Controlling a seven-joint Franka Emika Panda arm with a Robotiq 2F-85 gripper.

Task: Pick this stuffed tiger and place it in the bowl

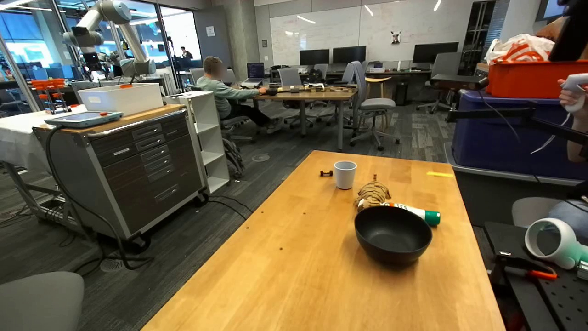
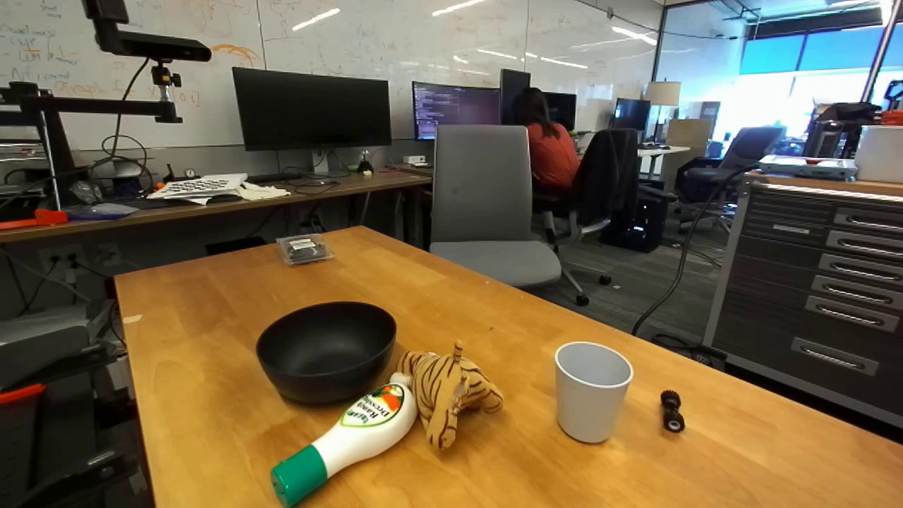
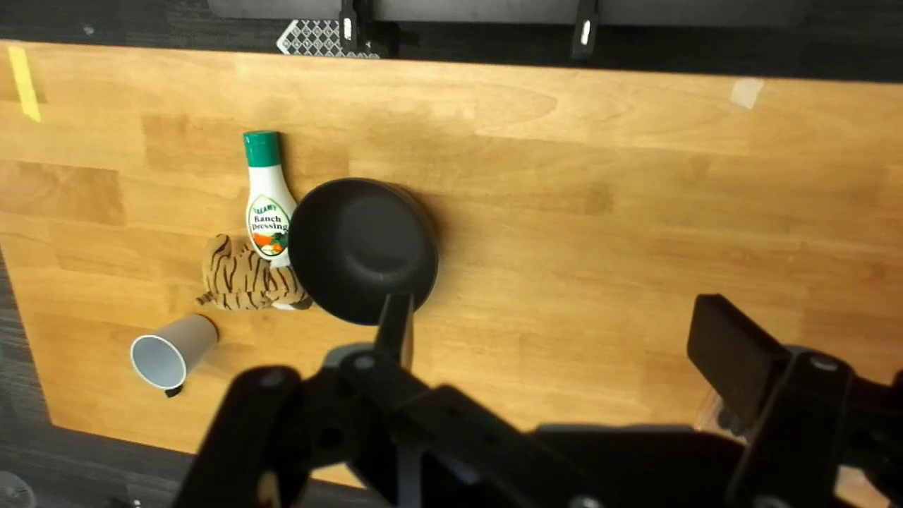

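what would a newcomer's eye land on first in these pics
Likely the bowl, big and black on the table. Next, the tiger, boldly striped beside it, with the green-capped bottle lying close to both. In the wrist view, the robot's open hand looms dark along the bottom.

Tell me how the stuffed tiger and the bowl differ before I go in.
Colour: the stuffed tiger is tan with dark stripes; the bowl is plain black.
Shape: the tiger is an uneven plush figure; the bowl is round and hollow, opening upward.
Size: the tiger is smaller than the bowl.
Both rest on the wooden table, and neither is held.
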